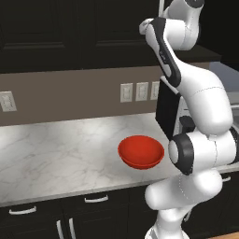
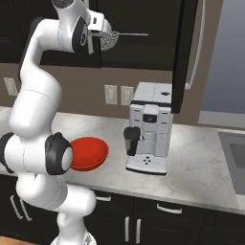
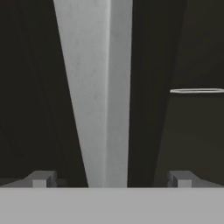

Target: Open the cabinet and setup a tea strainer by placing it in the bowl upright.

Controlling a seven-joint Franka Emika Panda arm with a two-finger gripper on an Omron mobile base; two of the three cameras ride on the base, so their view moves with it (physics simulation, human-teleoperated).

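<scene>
Up at the cabinet, the gripper stood spread wide with nothing between its jaws; in the hand view its two fingertips rose far apart at the bottom, touching nothing. Between them, further off, ran a pale grey vertical band, the bar handle of the closed left door, with dark cabinet surfaces on both sides. To the right of that band a thin silver line lay level, the strainer, whose handle showed there well clear of the fingers. In the right base view the hand sat at the top of the picture, by the raised wrist, and the strainer's round mesh head lay just beside it, the long handle pointing away to the right inside the dark cabinet; whether the hand touched the mesh could not be told. The right door stood swung out, edge-on, its long silver bar handle facing right. Down on the marble counter the red bowl sat empty and upright, well below the hand, with the coffee machine near it on the right.
</scene>
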